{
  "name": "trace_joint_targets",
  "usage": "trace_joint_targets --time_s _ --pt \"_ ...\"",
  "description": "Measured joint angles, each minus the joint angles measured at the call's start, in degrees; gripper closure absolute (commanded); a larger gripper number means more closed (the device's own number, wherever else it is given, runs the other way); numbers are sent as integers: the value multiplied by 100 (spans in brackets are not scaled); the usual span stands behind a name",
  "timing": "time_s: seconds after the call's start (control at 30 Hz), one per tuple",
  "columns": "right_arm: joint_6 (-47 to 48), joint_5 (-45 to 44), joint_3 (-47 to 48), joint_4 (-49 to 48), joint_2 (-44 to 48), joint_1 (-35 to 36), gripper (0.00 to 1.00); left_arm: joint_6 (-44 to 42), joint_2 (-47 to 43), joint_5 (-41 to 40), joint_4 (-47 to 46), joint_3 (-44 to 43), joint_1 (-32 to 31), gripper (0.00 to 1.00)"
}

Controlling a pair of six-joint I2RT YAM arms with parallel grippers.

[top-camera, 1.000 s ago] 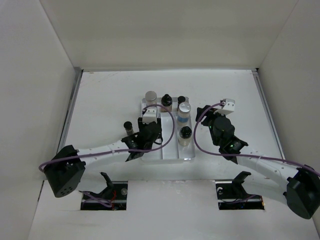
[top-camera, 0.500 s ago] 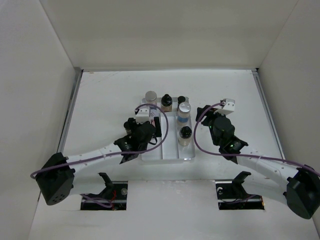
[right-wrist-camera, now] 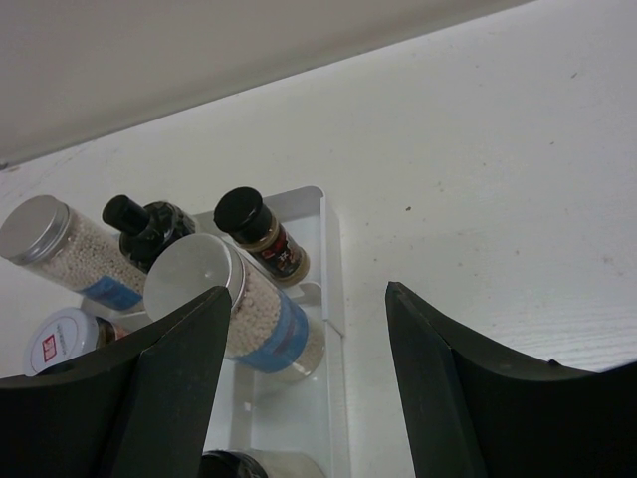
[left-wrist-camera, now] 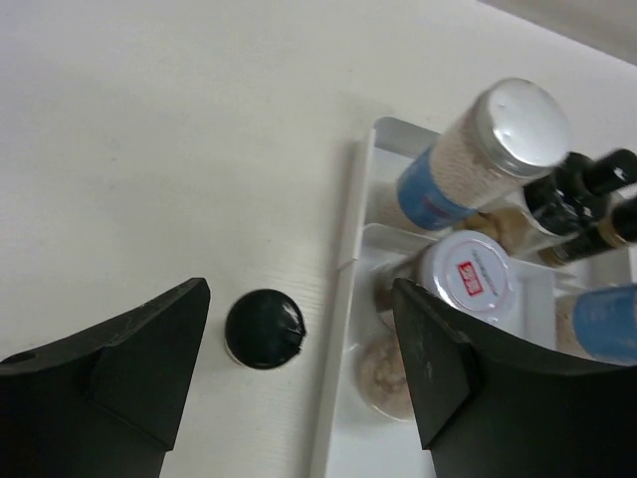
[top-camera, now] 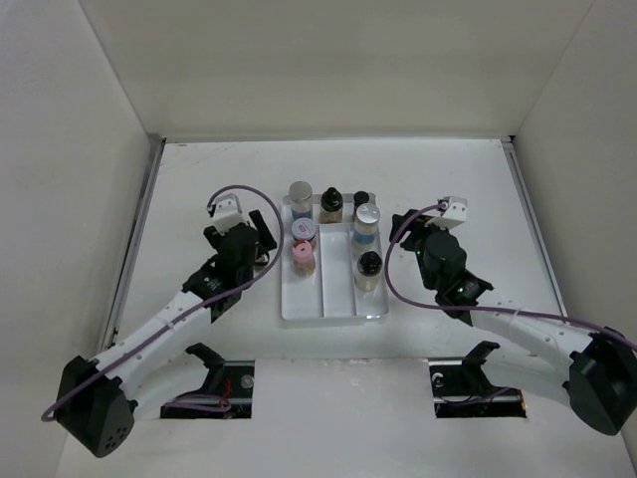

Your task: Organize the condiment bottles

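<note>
**Stray jar waiting beside the tray**

The black-capped jar [left-wrist-camera: 264, 329] is standing on the surface [left-wrist-camera: 149, 149] just outside the tray [left-wrist-camera: 350, 229], apart from the other condiment bottles [left-wrist-camera: 498, 129] sitting inside. The left hand [left-wrist-camera: 299, 304] is hovering over it, spread wide and holding nothing. The jar is lying between its fingers, nearer the one away from the tray. It is looking small, rigid and probably light, its smooth sides likely slippery, so gripping just under the cap seems safest. The right hand [right-wrist-camera: 307, 299] is gaping empty too.
</note>
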State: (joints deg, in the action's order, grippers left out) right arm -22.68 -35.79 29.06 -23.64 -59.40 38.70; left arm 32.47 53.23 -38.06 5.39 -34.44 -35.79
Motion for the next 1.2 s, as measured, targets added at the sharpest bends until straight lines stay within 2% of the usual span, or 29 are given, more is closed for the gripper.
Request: trace_joint_targets --time_s 0.1,0.27,0.4,0.47,0.53,0.73,0.93,1.2 --pt "0 0 0 -4 -9 0 30 20 227 177 15 17 343 35" --pt "0 0 0 -4 -37 0 29 15 837 339 -35 151 470 39" --pt "0 0 0 2 -72 0 29 17 1158 393 -133 262 503 50" --pt "0 0 0 -4 -74 0 29 17 1193 407 -197 337 507 61" --pt "0 0 0 0 -74 0 29 17 1189 404 -227 372 520 68" --pt "0 0 0 -2 -74 0 29 11 544 396 61 455 431 74" --pt "0 2 0 -2 -74 0 30 11 -669 264 782 310 -321 74" --pt "0 0 0 -4 -87 0 29 170 -555 35 1314 96 -2181 73"
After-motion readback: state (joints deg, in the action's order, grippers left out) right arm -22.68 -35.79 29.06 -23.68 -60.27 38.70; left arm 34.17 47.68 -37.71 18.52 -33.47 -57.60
